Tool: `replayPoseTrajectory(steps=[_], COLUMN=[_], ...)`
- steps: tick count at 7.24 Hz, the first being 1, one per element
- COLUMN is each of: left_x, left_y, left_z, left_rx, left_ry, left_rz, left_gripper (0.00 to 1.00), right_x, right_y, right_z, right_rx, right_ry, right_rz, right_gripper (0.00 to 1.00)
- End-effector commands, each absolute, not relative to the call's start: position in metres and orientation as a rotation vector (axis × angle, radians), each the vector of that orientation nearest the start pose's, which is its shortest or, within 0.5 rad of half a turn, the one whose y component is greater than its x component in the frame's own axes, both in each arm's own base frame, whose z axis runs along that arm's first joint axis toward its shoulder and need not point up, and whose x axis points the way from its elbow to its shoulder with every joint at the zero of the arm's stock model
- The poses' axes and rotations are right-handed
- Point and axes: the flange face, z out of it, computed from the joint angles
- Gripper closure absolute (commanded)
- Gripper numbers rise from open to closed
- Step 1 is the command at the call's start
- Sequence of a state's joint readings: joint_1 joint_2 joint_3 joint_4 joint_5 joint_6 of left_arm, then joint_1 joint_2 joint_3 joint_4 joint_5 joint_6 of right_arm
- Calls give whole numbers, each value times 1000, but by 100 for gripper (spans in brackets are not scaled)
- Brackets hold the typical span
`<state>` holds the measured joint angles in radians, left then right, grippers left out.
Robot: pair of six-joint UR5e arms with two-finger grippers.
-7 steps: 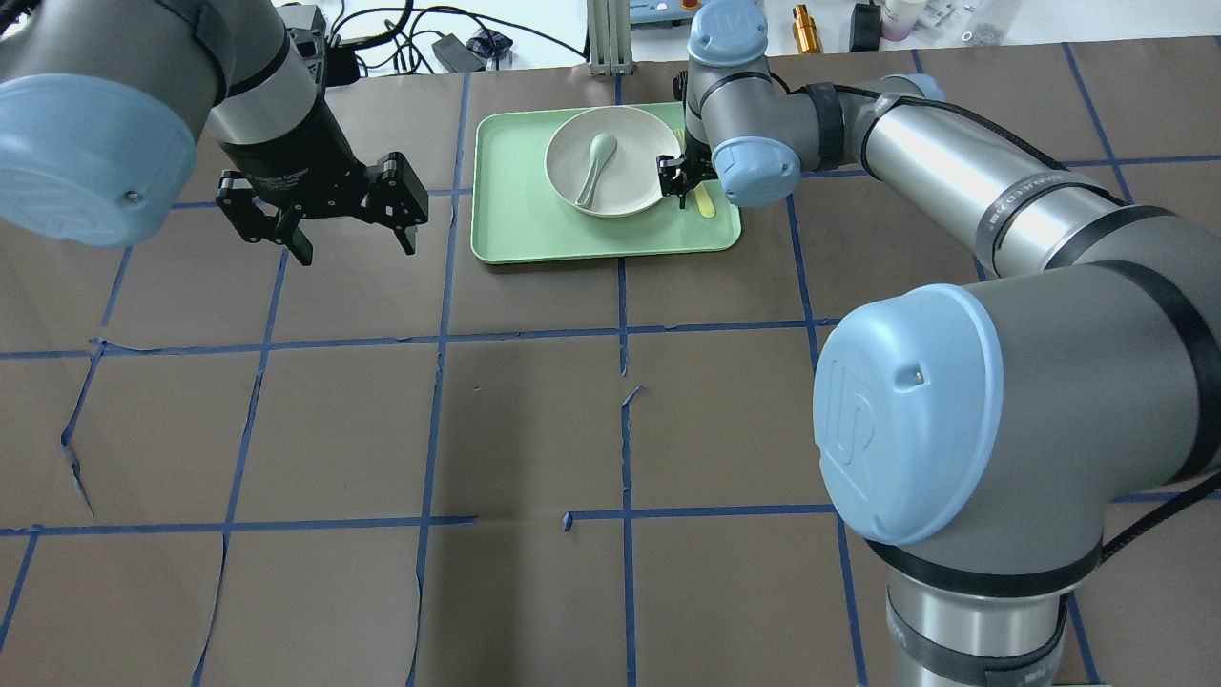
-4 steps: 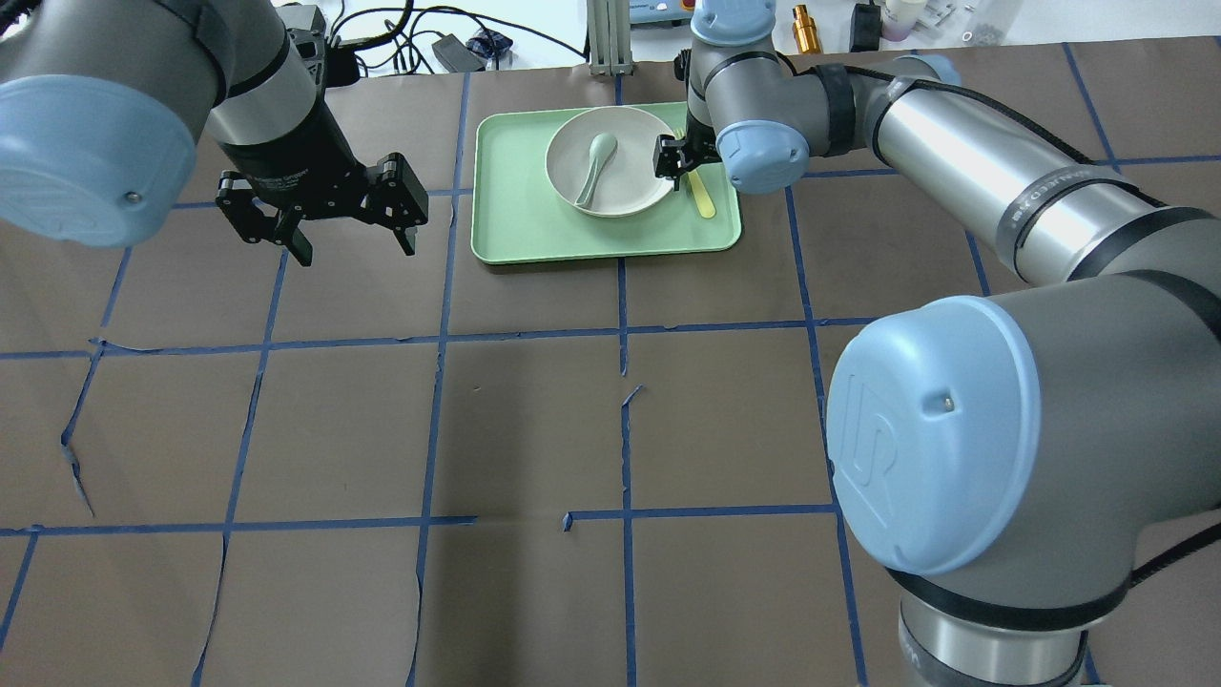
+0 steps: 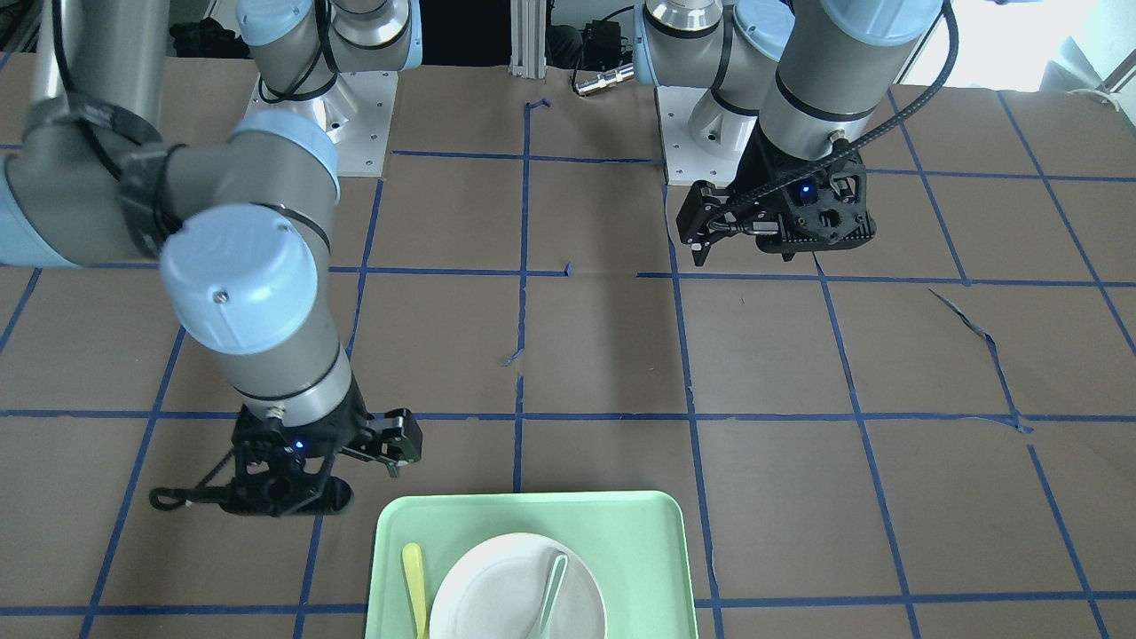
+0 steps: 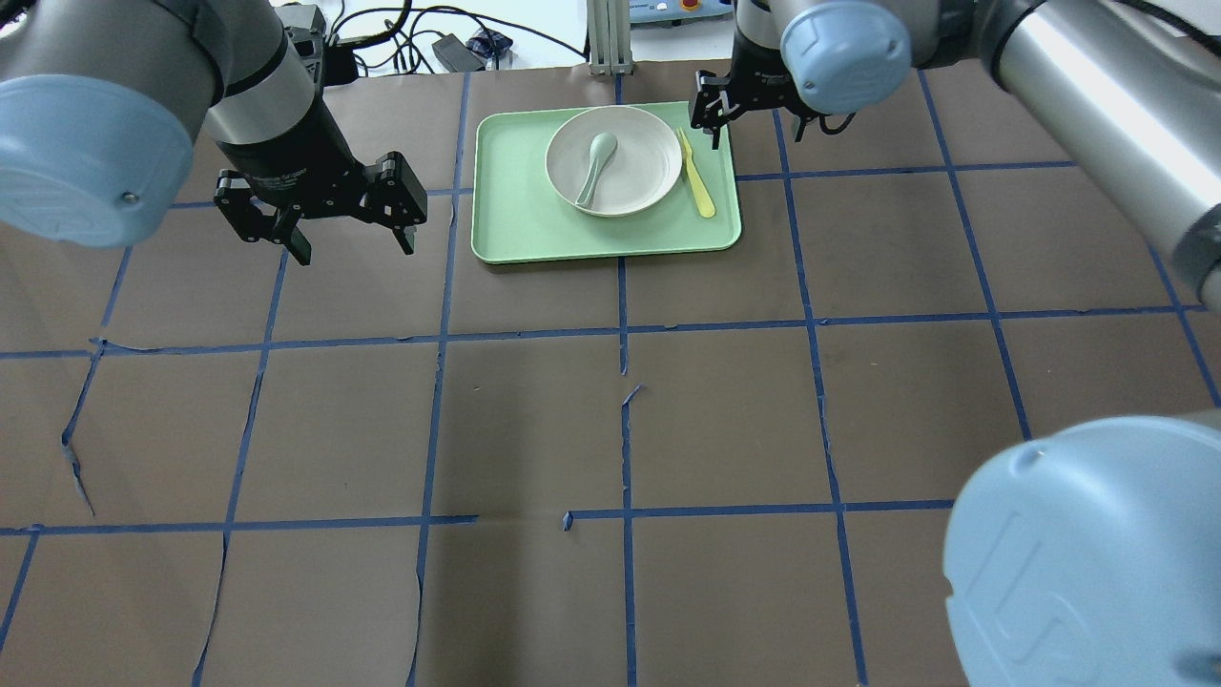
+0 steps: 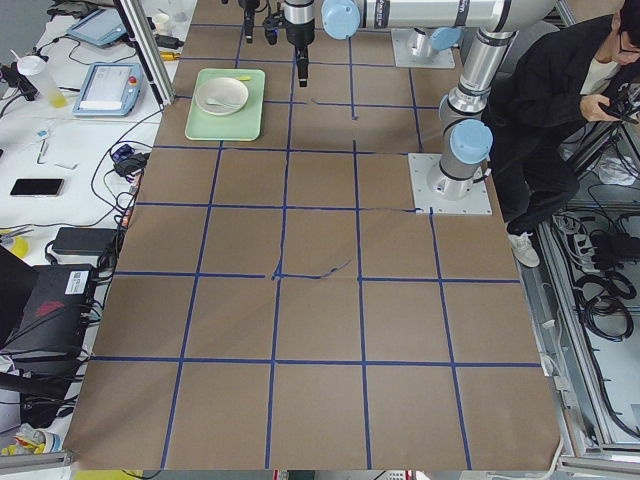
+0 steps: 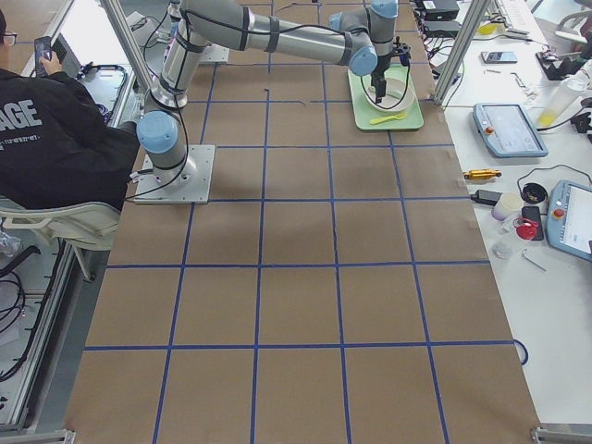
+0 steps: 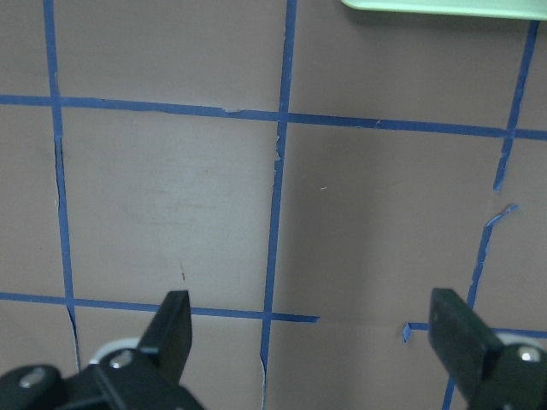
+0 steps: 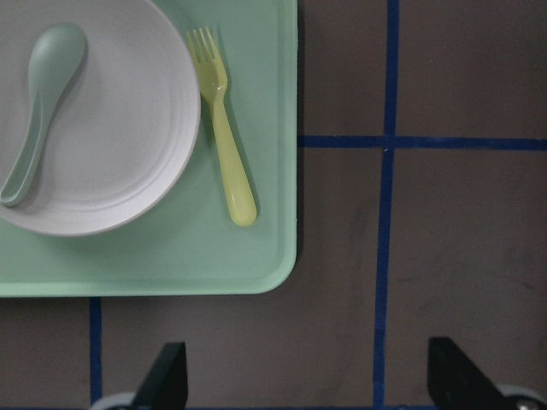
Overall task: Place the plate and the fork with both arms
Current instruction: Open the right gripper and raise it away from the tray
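Both wrists vertical. The left gripper (image 4: 353, 246) points down, jaws wide apart, nothing held. The right arm (image 4: 1087, 86) is stretched far forward, right gripper (image 8: 306, 363) down too, spread and empty.

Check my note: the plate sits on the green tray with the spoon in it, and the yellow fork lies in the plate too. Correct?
Not quite. The fork lies on the tray beside the plate, not in it, as the right wrist view shows. Only the spoon is in the plate.
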<state>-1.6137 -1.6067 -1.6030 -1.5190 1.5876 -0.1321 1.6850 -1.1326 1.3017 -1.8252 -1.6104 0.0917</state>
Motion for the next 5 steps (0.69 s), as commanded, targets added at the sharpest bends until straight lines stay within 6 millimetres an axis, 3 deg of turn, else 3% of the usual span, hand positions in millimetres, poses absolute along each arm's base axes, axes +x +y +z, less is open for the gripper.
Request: replayPoseTrajectory(steps=[1,2,4,5], left_x=[-153,-153,-152,-152], left_y=[-498,-497,-495,-493], left_z=[460,460,462,465], left_rx=[-134,-131,-138,-134], left_ry=[3117,3115,3112,3113], left_rz=[24,30,30,18], left_gripper=[0,0,0,0], right_x=[170,166,165,163], right_y=[-581,-548,-497,-491], right_z=[460,476,465,461], right_rx=[-81,-74,-75,-72], right_ry=[3178,3179,3178,3180], right_rz=[-86,-86,-25,-49], right_gripper=[0,0,0,0])
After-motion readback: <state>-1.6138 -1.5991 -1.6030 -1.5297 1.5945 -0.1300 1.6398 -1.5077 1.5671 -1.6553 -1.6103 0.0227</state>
